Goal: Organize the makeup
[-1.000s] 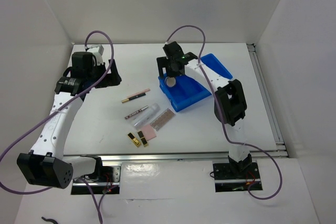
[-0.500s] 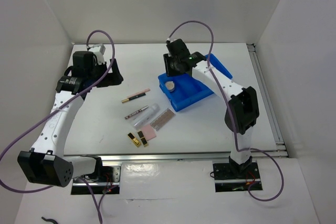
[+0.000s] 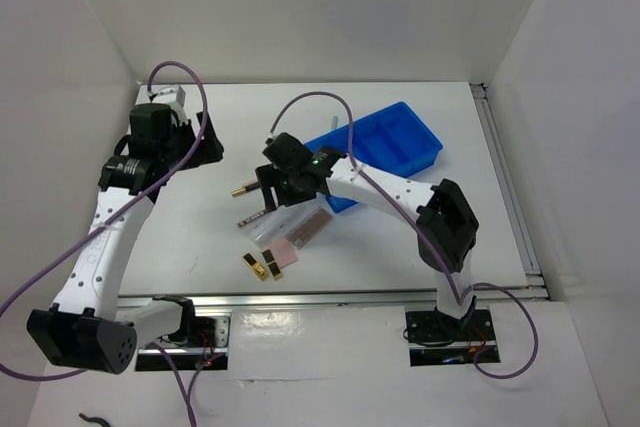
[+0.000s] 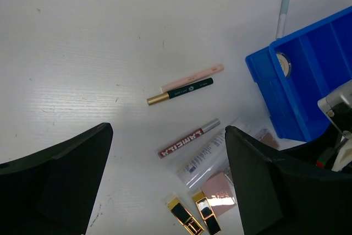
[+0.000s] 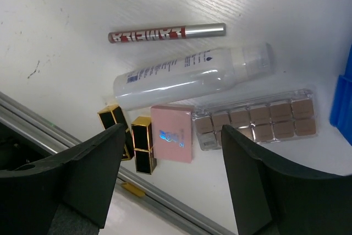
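The makeup lies in front of the blue tray [image 3: 400,137]. There is a pink pencil [image 4: 192,77] beside a dark gold-capped pencil [image 4: 180,90], a red-and-silver tube [image 5: 165,32], a clear tube [image 5: 187,75], a clear palette of brown squares [image 5: 258,122], a flat pink box [image 5: 172,140] and two black-gold lipsticks [image 5: 142,142]. A round compact [image 4: 283,63] sits in the tray's left compartment. My right gripper [image 3: 265,192] hangs open and empty above this cluster. My left gripper [image 3: 205,145] is open and empty, up and to the left of the makeup.
A pale blue-and-white pencil [image 4: 283,9] lies on the table behind the tray. The metal rail at the table's front edge [image 5: 165,205] runs just beyond the lipsticks. White walls close in the table on three sides.
My right arm has swung from over the tray's left compartment to the left and forward, and now hangs over the loose makeup. The compact stays in the tray. My left arm shifted slightly.
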Controlling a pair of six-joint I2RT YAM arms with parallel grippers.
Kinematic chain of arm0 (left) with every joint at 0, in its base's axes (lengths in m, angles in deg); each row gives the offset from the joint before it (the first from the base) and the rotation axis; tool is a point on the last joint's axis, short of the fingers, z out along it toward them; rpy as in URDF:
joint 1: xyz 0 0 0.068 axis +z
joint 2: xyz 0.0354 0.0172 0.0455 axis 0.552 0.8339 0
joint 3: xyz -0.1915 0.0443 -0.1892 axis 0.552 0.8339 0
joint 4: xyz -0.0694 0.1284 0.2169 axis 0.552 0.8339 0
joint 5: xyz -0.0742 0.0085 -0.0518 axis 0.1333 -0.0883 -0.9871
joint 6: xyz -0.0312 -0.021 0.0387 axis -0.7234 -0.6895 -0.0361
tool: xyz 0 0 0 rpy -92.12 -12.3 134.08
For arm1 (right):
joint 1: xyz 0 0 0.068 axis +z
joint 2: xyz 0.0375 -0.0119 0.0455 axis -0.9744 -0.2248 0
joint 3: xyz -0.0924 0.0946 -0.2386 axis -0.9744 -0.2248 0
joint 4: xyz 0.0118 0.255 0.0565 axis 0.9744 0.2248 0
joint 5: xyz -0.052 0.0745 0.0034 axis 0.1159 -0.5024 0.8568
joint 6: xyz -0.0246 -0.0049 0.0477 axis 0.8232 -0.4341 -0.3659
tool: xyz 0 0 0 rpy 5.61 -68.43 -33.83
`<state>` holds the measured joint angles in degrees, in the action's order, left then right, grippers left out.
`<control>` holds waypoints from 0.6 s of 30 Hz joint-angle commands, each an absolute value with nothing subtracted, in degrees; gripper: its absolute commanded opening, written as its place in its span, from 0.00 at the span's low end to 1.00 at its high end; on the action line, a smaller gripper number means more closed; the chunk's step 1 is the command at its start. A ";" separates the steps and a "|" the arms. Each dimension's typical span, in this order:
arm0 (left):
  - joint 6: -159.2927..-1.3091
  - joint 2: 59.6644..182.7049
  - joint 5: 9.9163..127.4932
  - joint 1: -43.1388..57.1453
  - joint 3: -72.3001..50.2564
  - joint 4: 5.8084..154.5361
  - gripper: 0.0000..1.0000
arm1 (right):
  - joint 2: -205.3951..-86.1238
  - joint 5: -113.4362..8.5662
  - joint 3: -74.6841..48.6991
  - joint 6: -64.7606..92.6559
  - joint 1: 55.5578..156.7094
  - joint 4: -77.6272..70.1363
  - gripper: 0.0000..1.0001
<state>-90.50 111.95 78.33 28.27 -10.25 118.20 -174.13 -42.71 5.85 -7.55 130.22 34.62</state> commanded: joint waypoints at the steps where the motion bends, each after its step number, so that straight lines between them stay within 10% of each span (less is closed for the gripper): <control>1: -91.84 110.38 79.26 28.05 -9.43 117.07 0.97 | -174.45 -39.53 6.47 -11.66 131.14 35.65 0.78; 11: -91.84 109.32 77.23 28.05 -6.09 117.70 0.94 | -167.86 -41.88 -5.92 -6.49 137.64 30.02 0.75; 14: -91.84 109.32 77.23 28.05 -6.09 117.70 0.94 | -169.35 -43.12 -5.92 -5.35 140.10 30.55 0.51; 18: -91.84 108.80 76.61 28.05 -6.09 117.70 0.94 | -172.16 -44.70 -5.40 -4.12 141.96 31.25 0.51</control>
<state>-91.44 110.77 77.74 28.27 -5.90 118.68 -171.74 -43.08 -6.08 -6.37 141.50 32.87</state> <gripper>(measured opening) 0.946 0.503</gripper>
